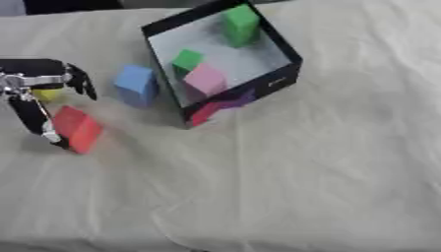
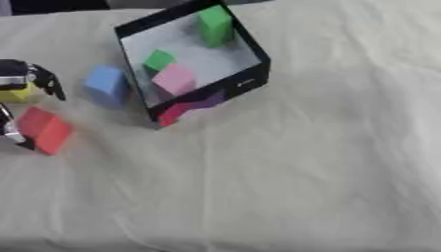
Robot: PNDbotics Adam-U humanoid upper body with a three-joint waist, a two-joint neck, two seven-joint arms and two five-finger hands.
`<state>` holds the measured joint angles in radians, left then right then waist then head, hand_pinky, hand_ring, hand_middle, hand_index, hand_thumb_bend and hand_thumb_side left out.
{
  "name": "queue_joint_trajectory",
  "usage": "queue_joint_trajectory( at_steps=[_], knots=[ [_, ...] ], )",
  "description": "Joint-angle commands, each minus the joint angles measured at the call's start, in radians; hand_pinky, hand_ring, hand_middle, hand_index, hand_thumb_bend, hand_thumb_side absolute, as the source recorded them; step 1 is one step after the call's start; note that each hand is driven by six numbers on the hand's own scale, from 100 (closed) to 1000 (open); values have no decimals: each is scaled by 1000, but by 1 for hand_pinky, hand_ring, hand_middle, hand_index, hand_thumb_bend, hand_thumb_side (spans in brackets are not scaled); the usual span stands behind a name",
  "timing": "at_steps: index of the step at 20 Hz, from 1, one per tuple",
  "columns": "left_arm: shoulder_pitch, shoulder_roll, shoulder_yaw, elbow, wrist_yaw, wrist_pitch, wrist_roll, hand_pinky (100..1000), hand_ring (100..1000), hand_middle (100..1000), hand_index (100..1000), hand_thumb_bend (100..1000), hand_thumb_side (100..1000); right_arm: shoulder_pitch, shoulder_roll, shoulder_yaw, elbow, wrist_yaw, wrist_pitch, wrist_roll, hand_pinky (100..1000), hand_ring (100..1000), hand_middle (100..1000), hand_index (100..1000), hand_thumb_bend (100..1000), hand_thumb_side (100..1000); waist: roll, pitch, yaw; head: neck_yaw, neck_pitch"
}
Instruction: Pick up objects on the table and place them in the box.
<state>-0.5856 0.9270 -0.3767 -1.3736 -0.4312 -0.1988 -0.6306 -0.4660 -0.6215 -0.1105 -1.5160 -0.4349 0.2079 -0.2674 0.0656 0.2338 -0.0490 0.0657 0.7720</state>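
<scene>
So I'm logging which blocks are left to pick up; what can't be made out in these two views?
- Yellow block: mostly covered by the left robot hand in both views; its shape is unclear.
- Red block: blurred; whether the fingers actually grip it cannot be told.
- Box front wall: red and purple markings are too blurred to read.
- Right robot hand: in neither view.

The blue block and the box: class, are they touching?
No. In the left eye view the blue block sits right beside the box, with a narrow gap of cloth between them.

Three blocks in box; others left.
</scene>
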Motion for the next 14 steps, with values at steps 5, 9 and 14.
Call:
queue_joint_trajectory(
  at_steps=[5,9,14],
  knots=[
    [0,73,32,-56,29,27,-71,829,784,742,773,748,100,-10,-23,-10,-4,11,0,4,737,804,708,790,316,504,0,-17,1,1,-2],
    [3,72,29,-56,0,26,-77,804,763,736,766,733,100,-8,-21,-11,-1,14,0,4,737,804,708,790,316,505,0,-15,-1,1,-2],
    [-1,63,18,-36,-35,13,-73,760,732,730,770,699,100,-4,-19,-15,1,13,-2,3,737,804,708,790,315,507,-2,-13,-1,4,-2]
  ],
)
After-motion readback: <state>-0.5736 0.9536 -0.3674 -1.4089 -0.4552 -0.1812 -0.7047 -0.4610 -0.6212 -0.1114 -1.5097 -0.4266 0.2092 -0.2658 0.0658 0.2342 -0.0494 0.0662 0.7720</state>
